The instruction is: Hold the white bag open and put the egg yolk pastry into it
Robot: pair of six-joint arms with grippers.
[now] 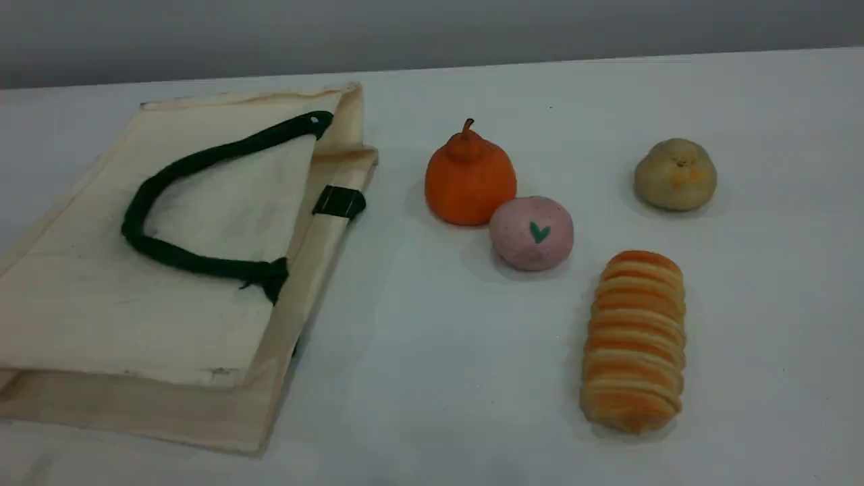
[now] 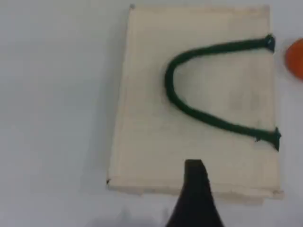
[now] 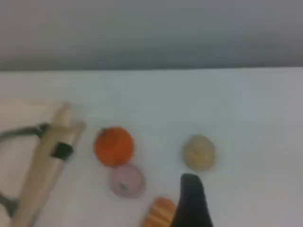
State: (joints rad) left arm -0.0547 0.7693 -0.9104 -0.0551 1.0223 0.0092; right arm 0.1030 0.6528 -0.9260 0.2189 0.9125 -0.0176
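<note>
The white bag (image 1: 169, 304) lies flat on the left of the table, its mouth side toward the food, and one dark green rope handle (image 1: 175, 172) rests looped on top. The egg yolk pastry (image 1: 675, 174) sits alone at the far right. Neither arm appears in the scene view. In the left wrist view one dark fingertip (image 2: 194, 175) hangs high over the near edge of the bag (image 2: 142, 118). The right wrist view shows one fingertip (image 3: 189, 187) well above the table, just short of the pastry (image 3: 199, 152). Neither gripper holds anything.
An orange pear-shaped fruit (image 1: 469, 179) and a pink ball with a green heart mark (image 1: 531, 233) touch each other mid-table. A long striped bread roll (image 1: 634, 341) lies in front of the pastry. The table's far edge (image 1: 607, 61) meets a grey wall.
</note>
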